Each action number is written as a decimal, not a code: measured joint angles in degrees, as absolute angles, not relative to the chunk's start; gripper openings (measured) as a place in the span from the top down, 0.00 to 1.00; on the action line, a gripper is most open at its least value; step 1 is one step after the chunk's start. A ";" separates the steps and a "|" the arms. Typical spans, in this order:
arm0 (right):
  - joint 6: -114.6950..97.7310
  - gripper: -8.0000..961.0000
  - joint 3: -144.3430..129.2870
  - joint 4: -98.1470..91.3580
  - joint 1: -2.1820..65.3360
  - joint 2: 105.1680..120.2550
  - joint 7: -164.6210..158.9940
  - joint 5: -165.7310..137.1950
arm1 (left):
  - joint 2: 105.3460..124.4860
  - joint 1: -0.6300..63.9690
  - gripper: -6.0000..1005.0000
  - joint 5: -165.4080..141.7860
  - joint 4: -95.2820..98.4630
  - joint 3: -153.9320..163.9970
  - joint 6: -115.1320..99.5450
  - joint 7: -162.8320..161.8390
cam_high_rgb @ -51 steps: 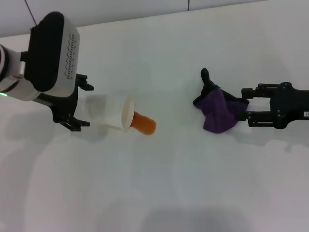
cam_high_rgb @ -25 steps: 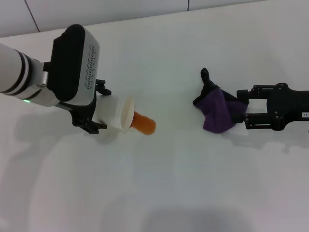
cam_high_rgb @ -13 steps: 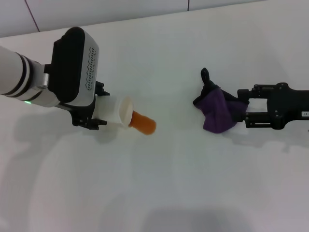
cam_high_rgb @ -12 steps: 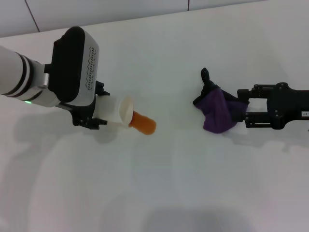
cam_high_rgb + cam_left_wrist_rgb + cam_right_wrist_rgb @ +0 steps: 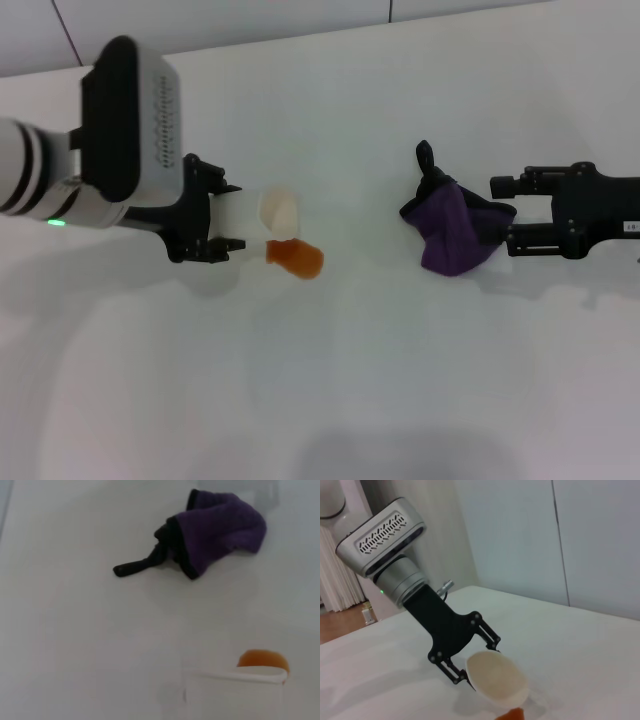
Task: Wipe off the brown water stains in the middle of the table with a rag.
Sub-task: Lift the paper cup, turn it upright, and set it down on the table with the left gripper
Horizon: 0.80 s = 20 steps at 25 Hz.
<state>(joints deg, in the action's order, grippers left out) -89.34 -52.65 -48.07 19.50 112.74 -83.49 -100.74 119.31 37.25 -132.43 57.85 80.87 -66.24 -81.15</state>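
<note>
The brown water stain point(image 5: 296, 258) is a glossy orange-brown blob on the white table point(image 5: 330, 380), left of centre. My left gripper point(image 5: 228, 216) is closing on a white paper cup point(image 5: 252, 214) just above and left of the stain, mouth turned up and toward the stain. The cup point(image 5: 235, 700), stain point(image 5: 262, 659) and rag point(image 5: 220, 525) show in the left wrist view. The purple rag point(image 5: 455, 232) with its black tail lies right of centre. My right gripper point(image 5: 505, 215) is open, its fingers on either side of the rag's right end.
The right wrist view shows the left gripper point(image 5: 455, 652) closing on the cup point(image 5: 497, 677), with the stain point(image 5: 512, 715) just below it. A pale wall point(image 5: 250, 20) runs behind the table's far edge.
My left gripper is closing on the lying cup and has turned it, so its mouth has come off the stain. The right gripper has stayed at the rag.
</note>
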 joint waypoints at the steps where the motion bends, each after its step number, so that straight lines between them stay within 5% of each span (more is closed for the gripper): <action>1: -89.33 0.27 -52.64 -48.07 19.66 112.73 -83.49 -100.75 | 119.35 36.38 0.37 -131.80 58.31 80.87 -66.11 -81.54; 13: -89.29 0.27 -53.19 -48.07 20.39 112.49 -83.48 -100.92 | 119.15 21.01 0.45 -110.06 62.89 74.61 -65.15 -79.15; 20: -89.75 0.27 -53.41 -48.07 21.33 113.05 -83.45 -102.31 | 119.27 18.57 0.45 -96.84 52.37 74.03 -65.19 -71.68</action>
<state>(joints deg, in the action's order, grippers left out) -89.75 -53.41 -48.07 21.33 113.05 -83.45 -102.31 119.27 18.57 -96.84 52.37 74.03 -65.19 -71.68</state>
